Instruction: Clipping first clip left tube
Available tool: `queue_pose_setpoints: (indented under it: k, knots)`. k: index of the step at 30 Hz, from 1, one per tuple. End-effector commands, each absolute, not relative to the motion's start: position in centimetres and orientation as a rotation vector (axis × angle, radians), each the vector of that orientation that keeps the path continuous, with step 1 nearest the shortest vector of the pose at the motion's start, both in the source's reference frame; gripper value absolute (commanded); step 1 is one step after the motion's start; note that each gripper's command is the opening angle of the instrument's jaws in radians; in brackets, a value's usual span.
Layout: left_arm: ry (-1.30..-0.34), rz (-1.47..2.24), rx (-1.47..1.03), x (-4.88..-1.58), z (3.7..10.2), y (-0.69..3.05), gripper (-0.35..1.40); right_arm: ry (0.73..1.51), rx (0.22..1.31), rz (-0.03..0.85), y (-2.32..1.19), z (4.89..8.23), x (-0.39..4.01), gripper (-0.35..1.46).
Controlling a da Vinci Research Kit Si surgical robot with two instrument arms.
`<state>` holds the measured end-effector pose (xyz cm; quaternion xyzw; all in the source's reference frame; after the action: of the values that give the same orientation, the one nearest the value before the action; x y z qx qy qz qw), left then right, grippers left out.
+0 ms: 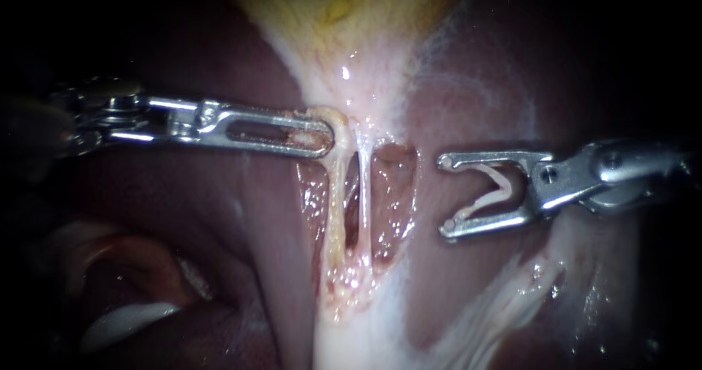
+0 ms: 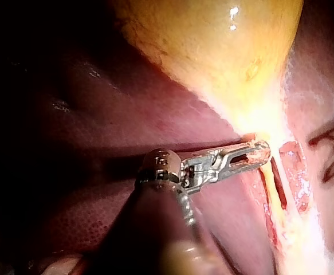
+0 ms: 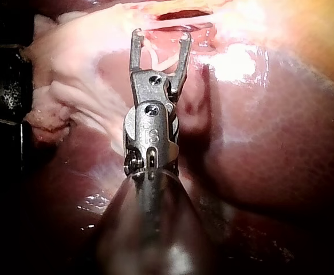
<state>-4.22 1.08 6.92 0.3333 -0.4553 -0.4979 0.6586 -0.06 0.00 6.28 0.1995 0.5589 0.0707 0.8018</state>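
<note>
**Desk:** Where is the left tube [image 1: 335, 194]?

**Photographer:** It is bare in the opened window below the gallbladder [image 1: 344, 4], just beside the thinner right tube [image 1: 363, 187]. Neither tube carries a clip.

**Desk:** And the instruments?

**Photographer:** The left instrument [image 1: 322, 134] has its jaws closed on the neck tissue [image 1: 338, 118] at the tube's upper end. The right instrument [image 1: 444, 194] hangs apart from both tubes. Its jaws are spread wide around a pale clip [image 1: 484, 202]. The clip's upper leg is hard to trace, but it appears seated against the jaw.

**Desk:** Which step is this?

**Photographer:** The approach, by my reading: the clip is loaded but not delivered. The jaws must next cross the right tube, straddle the left tube alone, and close squarely.

**Desk:** Do the other views add anything?

**Photographer:** The right wrist view looks along the open jaws toward the window. The left wrist view shows the gallbladder's yellow body, which the endoscope crops.
</note>
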Motion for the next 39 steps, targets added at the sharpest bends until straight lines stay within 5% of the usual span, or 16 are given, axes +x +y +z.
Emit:
queue_pose_setpoints:
  k: [1,16,39]
  knots:
    - [-1.031,-1.127,0.756,-4.21,6.91,1.08,-0.35,1.198,0.428,0.152,0.0,6.28,-0.06,0.5]
    - [-1.03,-1.145,0.768,-3.72,6.23,1.04,-0.35,1.2,0.433,0.15,-0.03,6.25,0.02,0.5]
    - [-1.044,-1.151,0.768,-3.78,6.0,1.02,-0.35,1.198,0.489,0.178,-0.39,6.62,0.72,0.5]
